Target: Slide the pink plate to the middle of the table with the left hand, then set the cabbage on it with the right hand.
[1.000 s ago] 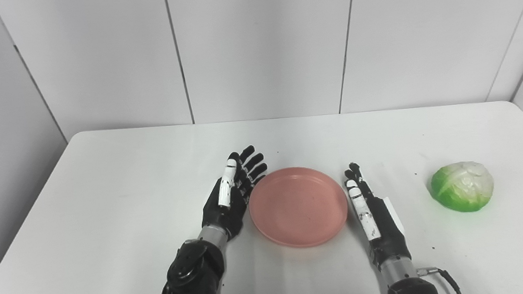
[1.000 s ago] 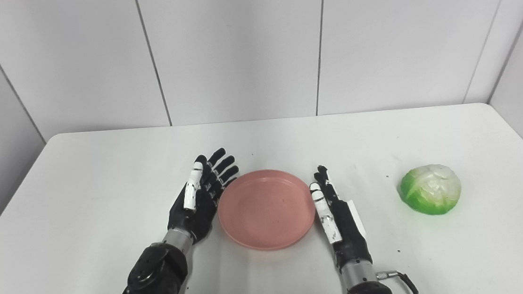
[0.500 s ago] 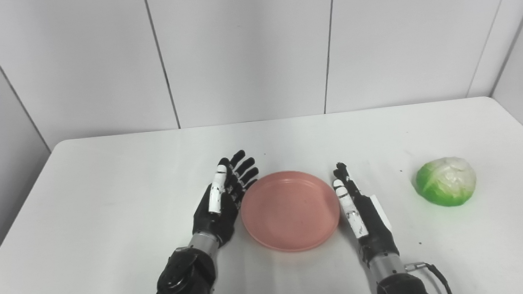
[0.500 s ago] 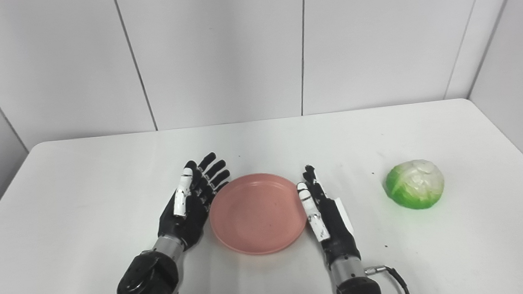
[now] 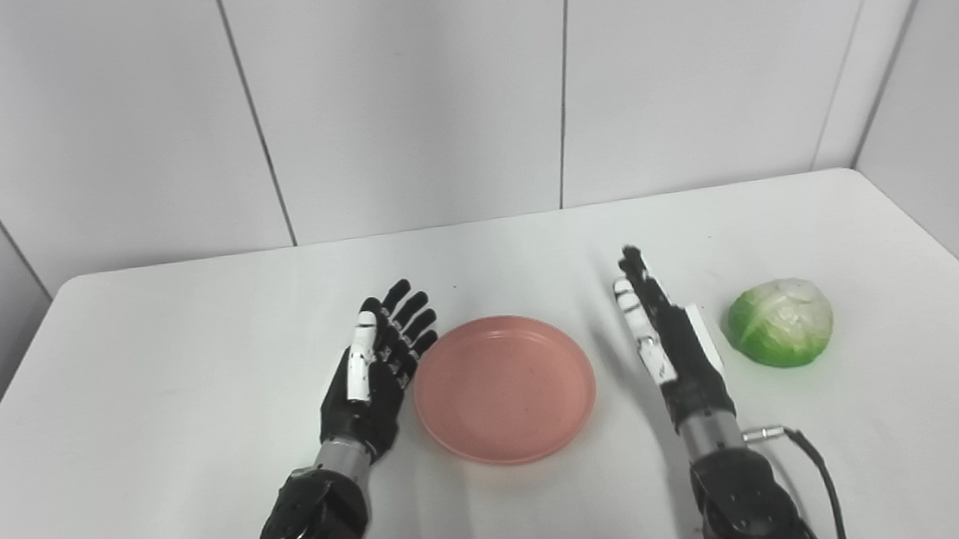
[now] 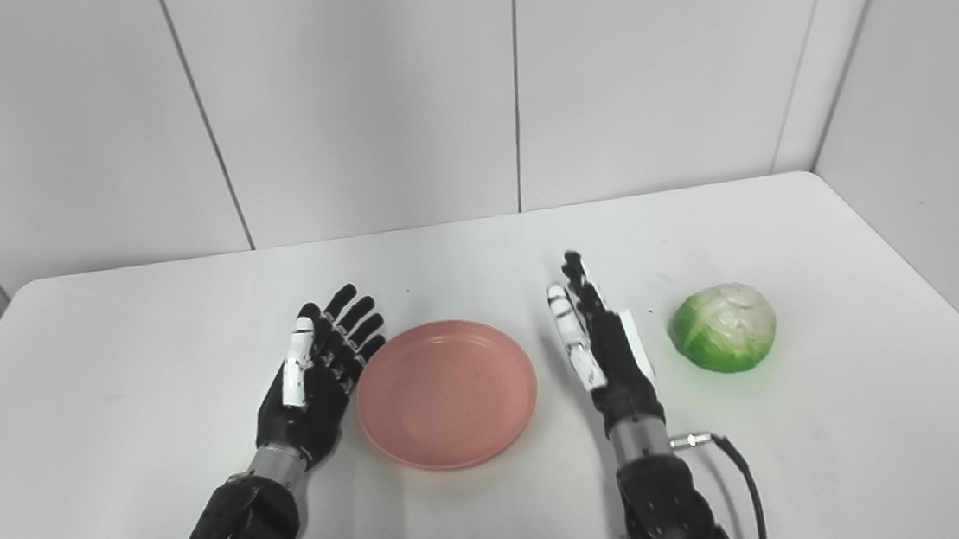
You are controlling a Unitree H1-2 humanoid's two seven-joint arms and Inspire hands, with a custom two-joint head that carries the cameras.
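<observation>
Cabbage [image 6: 723, 327] — beside right hand [image 6: 604, 350]

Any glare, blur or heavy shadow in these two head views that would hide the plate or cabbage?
Left eye view: sharp, even light; the pink plate and cabbage cast only soft shadows on the white table. Right eye view: equally clear, no glare; a faint shadow lies left of the right hand.
</observation>
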